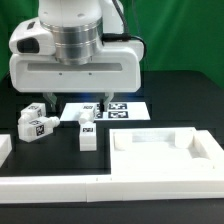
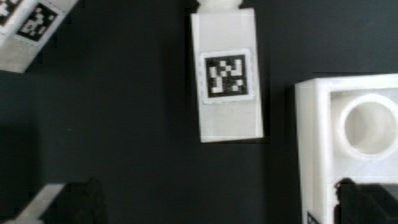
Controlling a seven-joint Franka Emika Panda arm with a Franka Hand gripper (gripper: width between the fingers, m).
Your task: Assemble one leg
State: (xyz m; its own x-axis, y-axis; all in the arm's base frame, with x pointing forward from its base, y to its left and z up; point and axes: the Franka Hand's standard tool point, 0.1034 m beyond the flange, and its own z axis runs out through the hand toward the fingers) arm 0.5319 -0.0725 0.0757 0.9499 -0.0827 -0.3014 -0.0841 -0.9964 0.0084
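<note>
A leg (image 2: 228, 75), a small white post with a square tag, lies on the black table between my open fingers' line and well ahead of them. In the exterior view this leg (image 1: 87, 130) stands in front of the marker board. Two more legs (image 1: 35, 122) lie at the exterior view's left; one shows in the wrist view (image 2: 27, 30). The white panel (image 2: 347, 125) with a round corner hole lies beside the leg. My gripper (image 2: 214, 205) is open and empty above the table; in the exterior view it shows plainly below the arm.
The marker board (image 1: 105, 108) lies behind the legs. The large white panel (image 1: 160, 150) sits at the exterior view's right. A low white wall (image 1: 60, 188) runs along the front and up the left side (image 1: 5, 150).
</note>
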